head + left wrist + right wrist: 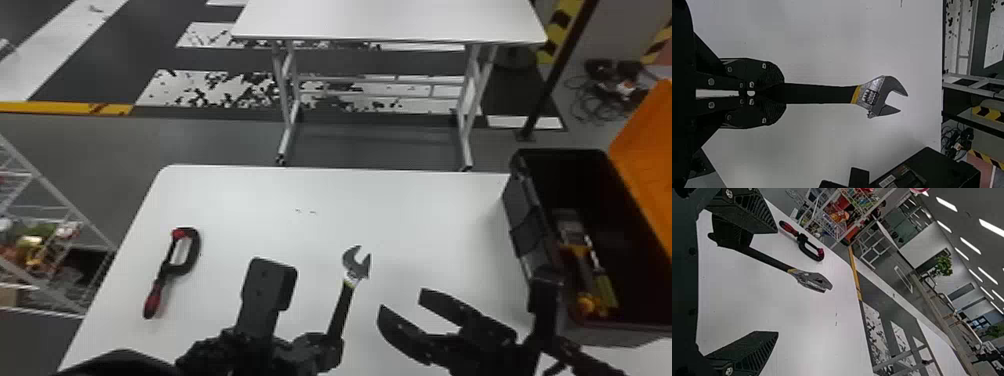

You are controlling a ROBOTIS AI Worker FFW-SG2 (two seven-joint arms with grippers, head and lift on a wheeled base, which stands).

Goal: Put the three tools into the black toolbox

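Right now it's the left gripper [331, 342] on the job, fingers pressed in on the adjustable wrench [345, 297], out over the middle of the white table [400, 215]! Look at the left wrist view: both fingers clamp the black handle from either side, and the silver head with its open mouth points away from them. Over on the robot's right, the right gripper [401, 302] hangs between wrench and toolbox, its two fingers spread wide with nothing between them. Well to the robot's left lies the red-and-black tool [167, 269], flat on the table, its C-shaped frame on the far side and its red grip toward the robot. And there's the black toolbox [527, 215] at the table's right side, orange lid [650, 150] standing open! Inside, something's already home: a gray head with yellow, orange and green parts [582, 260] beside and below it, though exactly how many pieces is hard to tell. Beyond, a second white table [390, 20] stands across the floor, with a wire rack [65, 201] off to the left.
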